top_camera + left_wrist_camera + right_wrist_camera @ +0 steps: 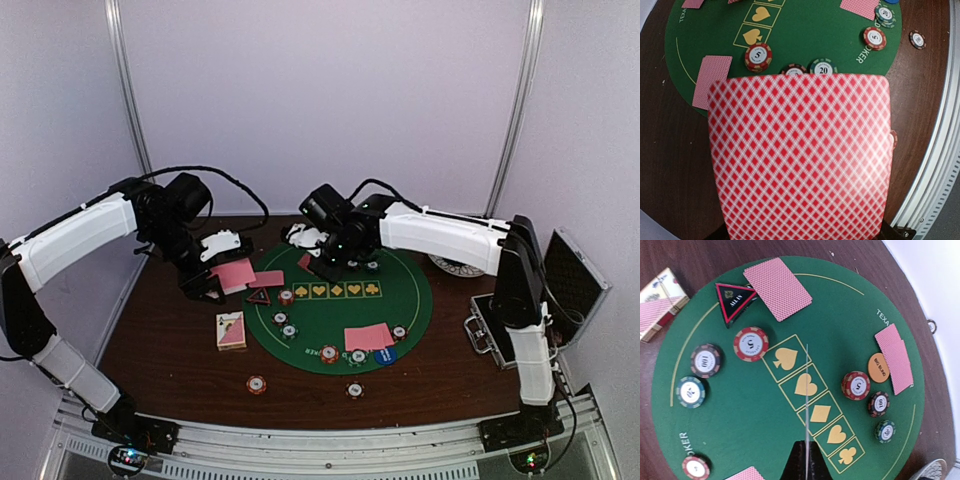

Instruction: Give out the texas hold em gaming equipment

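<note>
Left fingers clamp a pink-backed deck of cards; right fingers pinch a card, seen edge-on.

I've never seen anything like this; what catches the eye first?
A deck of pink diamond-patterned playing cards, pinched in the left gripper, fills that wrist's view. A round green poker mat lies on the dark wooden table, dotted with striped round chips, more pink cards and a red-edged black triangle marker.
</note>
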